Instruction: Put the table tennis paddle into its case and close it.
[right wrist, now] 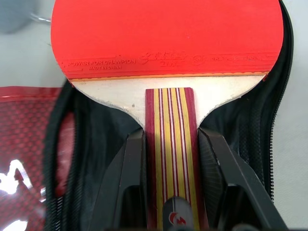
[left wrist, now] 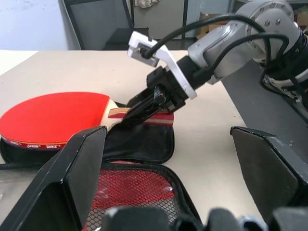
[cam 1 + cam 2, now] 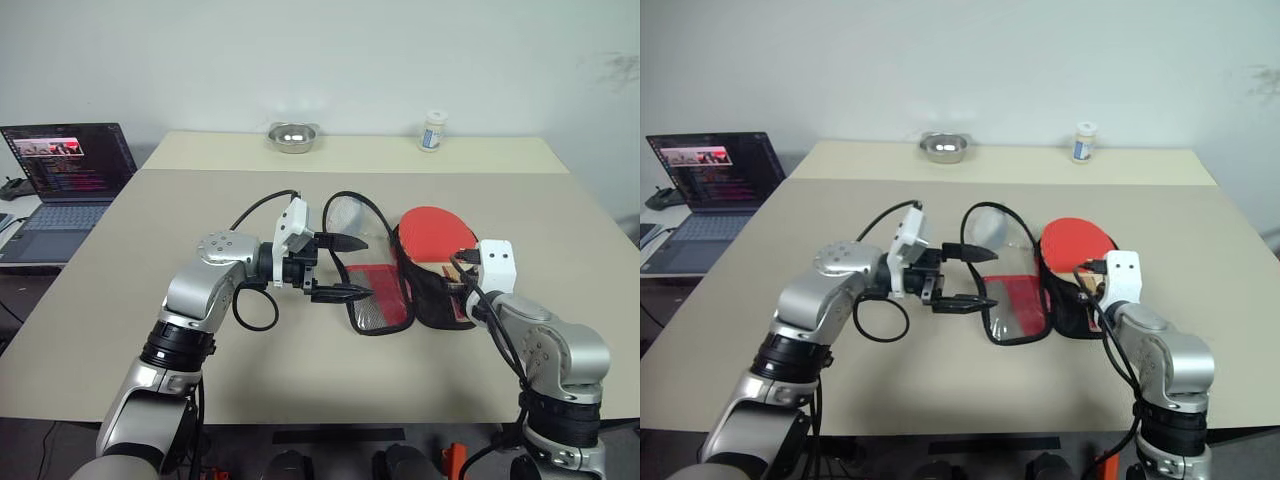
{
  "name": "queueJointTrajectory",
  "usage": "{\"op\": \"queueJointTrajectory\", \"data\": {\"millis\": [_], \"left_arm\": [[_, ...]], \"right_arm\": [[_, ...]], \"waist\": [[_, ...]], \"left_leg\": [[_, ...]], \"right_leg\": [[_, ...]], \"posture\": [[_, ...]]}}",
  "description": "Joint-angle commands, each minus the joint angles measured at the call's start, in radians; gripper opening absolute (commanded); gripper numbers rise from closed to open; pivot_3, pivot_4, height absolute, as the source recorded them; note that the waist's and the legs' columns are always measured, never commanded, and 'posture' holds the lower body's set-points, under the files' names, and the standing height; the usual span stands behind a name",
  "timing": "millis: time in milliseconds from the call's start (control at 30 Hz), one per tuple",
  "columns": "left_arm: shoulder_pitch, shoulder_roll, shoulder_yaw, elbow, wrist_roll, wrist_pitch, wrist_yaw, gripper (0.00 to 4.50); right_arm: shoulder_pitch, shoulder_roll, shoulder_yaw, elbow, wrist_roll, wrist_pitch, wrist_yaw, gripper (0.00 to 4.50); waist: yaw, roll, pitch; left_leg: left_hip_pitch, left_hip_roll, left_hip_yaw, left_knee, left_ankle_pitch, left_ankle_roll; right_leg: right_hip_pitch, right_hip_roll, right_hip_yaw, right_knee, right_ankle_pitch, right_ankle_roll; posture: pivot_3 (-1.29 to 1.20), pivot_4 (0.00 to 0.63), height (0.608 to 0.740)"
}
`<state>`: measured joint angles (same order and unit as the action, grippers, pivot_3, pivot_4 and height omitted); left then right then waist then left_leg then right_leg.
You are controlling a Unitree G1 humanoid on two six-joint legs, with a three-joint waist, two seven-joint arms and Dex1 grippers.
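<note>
Right wrist view puts us closest: the right end effector [image 1: 171, 192] has its two black fingers [image 1: 127, 178] closed against either side of the striped wooden handle of the table tennis paddle [image 1: 166, 33]. The paddle's red face lies over the black half of the case [image 1: 250, 120], the zipper piping curving around its edge; the tip of the red face is cut off by the frame.

From the head camera we see the case lying unzipped and spread flat on the bench [image 3: 150, 230], with the paddle on its right half. The left half, clear mesh above a red panel [image 3: 375, 290], holds nothing we can make out. The left end effector [image 3: 345, 268] hangs just left of the case with its fingers spread wide and nothing between them.

Beyond the case, at the far edge of the bench, stand a metal bowl [image 3: 291, 136] and a small white bottle [image 3: 432, 131]; what the bowl holds we cannot tell. Well left of the case, off the bench, an open laptop [image 3: 62, 180] is partly cut off.
</note>
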<state>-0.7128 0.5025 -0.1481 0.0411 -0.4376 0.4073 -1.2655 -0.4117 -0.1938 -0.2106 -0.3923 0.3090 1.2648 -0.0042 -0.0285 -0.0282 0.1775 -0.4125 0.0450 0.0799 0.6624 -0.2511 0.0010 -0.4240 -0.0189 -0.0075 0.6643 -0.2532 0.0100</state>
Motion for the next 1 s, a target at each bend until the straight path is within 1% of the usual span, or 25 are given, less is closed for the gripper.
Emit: {"op": "queueJointTrajectory", "data": {"millis": [33,167,400,467,500,600,667,733,833,933,1000], "left_arm": [[-0.016,-0.001,0.021,-0.05,-0.019,-0.007,0.007,4.5],[-0.011,0.002,0.021,-0.058,-0.02,-0.006,0.013,4.5],[-0.002,0.005,0.024,-0.067,-0.021,-0.001,0.019,4.5],[0.004,0.011,0.023,-0.064,-0.015,-0.006,0.019,4.5],[0.006,0.013,0.023,-0.063,-0.013,-0.007,0.019,4.5],[0.015,0.024,0.026,-0.065,-0.01,0.001,0.023,4.5],[0.023,0.043,0.03,-0.066,-0.013,0.033,0.031,4.5],[0.033,0.065,0.044,-0.066,-0.017,0.06,0.044,4.5],[0.044,0.102,0.058,-0.042,0.004,0.064,0.06,4.5],[0.052,0.143,0.052,-0.016,0.024,0.053,0.041,4.5],[0.055,0.161,0.03,0.007,0.04,0.034,0.009,4.5]], "right_arm": [[-0.02,0.005,0.006,0.011,-0.023,-0.072,-0.006,1.07],[-0.016,0.01,0.018,0.038,-0.034,-0.092,0.001,1.07],[-0.016,0.032,0.002,0.073,-0.053,-0.13,-0.014,1.07],[-0.018,0.043,0.008,0.06,-0.055,-0.131,-0.017,1.8],[-0.017,0.045,0.011,0.055,-0.055,-0.132,-0.016,2.06],[0.001,0.014,0.04,-0.022,-0.05,-0.118,0.008,3.09],[0.034,-0.074,0.083,-0.131,-0.029,-0.097,0.078,3.8],[0.075,-0.177,0.095,-0.241,0.008,-0.066,0.158,4.49],[0.107,-0.287,0.031,-0.346,0.093,-0.034,0.269,4.49],[0.099,-0.376,-0.065,-0.412,0.234,-0.019,0.427,4.49],[0.081,-0.418,-0.135,-0.436,0.335,-0.052,0.521,4.49]], "waist": [[0.0,0.0,0.0],[0.0,0.0,0.0],[0.0,0.0,0.0],[0.0,0.0,0.0],[0.0,0.0,0.0],[-0.001,0.0,0.0],[-0.001,0.0,0.0],[0.001,0.0,0.0],[0.001,0.0,0.0],[0.001,0.0,0.0],[0.0,0.0,0.0]], "left_leg": [[0.0,0.0,0.0,0.0,0.0,0.0],[-0.001,0.0,0.0,0.0,0.0,0.0],[-0.001,0.0,-0.001,0.0,0.0,0.0],[-0.001,0.0,-0.001,0.0,0.0,0.0],[-0.001,0.0,-0.001,0.0,0.0,0.0],[-0.001,0.0,-0.001,0.0,0.0,0.0],[-0.001,0.0,-0.001,0.001,0.0,0.0],[-0.002,0.0,-0.001,0.001,0.0,0.0],[-0.002,0.0,-0.002,0.001,0.0,0.0],[-0.002,0.0,-0.003,0.002,0.0,0.0],[-0.001,0.0,-0.004,0.002,0.0,0.0]], "right_leg": [[0.0,0.0,0.0,0.0,0.0,0.0],[-0.001,0.0,0.0,0.0,0.0,0.0],[-0.001,0.0,-0.001,0.0,0.0,0.0],[-0.001,0.0,-0.001,0.0,0.0,0.0],[-0.001,0.0,-0.001,0.0,0.0,0.0],[-0.001,0.0,-0.001,0.0,0.0,0.0],[-0.001,0.0,-0.001,0.0,0.0,0.0],[-0.001,0.0,-0.001,0.0,0.0,0.0],[-0.001,0.0,-0.002,-0.001,0.0,0.0],[-0.001,0.0,-0.003,0.001,-0.003,0.004],[0.001,0.001,-0.003,0.001,-0.003,0.005]], "posture": [[0.0,0.15,0.74],[0.0,0.15,0.74],[0.0,0.15,0.74],[0.0,0.15,0.74],[0.0,0.15,0.74],[0.0,0.15,0.74],[0.0,0.15,0.74],[0.0,0.15,0.74],[0.0,0.15,0.74],[0.0,0.15,0.74],[0.0,0.15,0.74]]}}
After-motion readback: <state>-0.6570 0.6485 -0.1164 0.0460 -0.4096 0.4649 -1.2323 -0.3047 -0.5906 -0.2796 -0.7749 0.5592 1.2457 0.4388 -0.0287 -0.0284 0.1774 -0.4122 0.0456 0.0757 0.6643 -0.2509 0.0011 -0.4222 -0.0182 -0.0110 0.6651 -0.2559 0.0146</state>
